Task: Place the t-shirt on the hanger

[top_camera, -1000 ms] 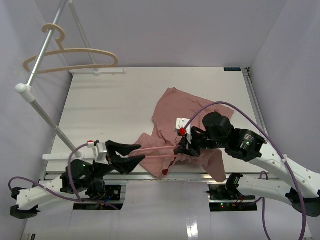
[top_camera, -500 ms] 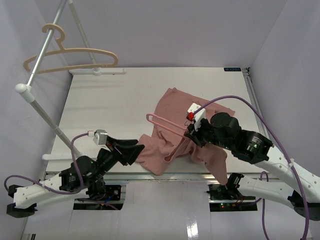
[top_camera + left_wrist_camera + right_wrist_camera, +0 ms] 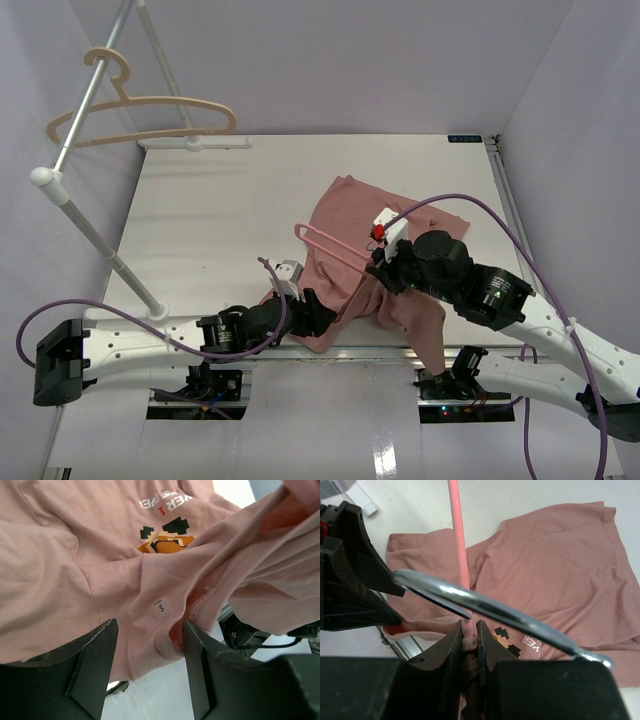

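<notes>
Left jaws: wide open, straddling t-shirt (image 3: pixel 100 555) neckline at counter's (image 3: pixel 210 210) near edge, perhaps touching cloth. Right jaws: pinched tight on hanger (image 3: pixel 457 540), held above counter's middle, over the crumpled t-shirt.

From overhead I can make out the left gripper (image 3: pixel 316 317) fingertips; they are black against the neckline of the dusty-pink cloth t-shirt (image 3: pixel 345 212). The thin pink triangular hanger (image 3: pixel 322 242) has its right end hidden under the right gripper (image 3: pixel 385 262). On the right wrist camera its slim metal hook (image 3: pixel 490 607) is blurred and the pink bar runs off the top edge. The shirt's printed lettering (image 3: pixel 165 500) shows only partly; I can't read it.
</notes>
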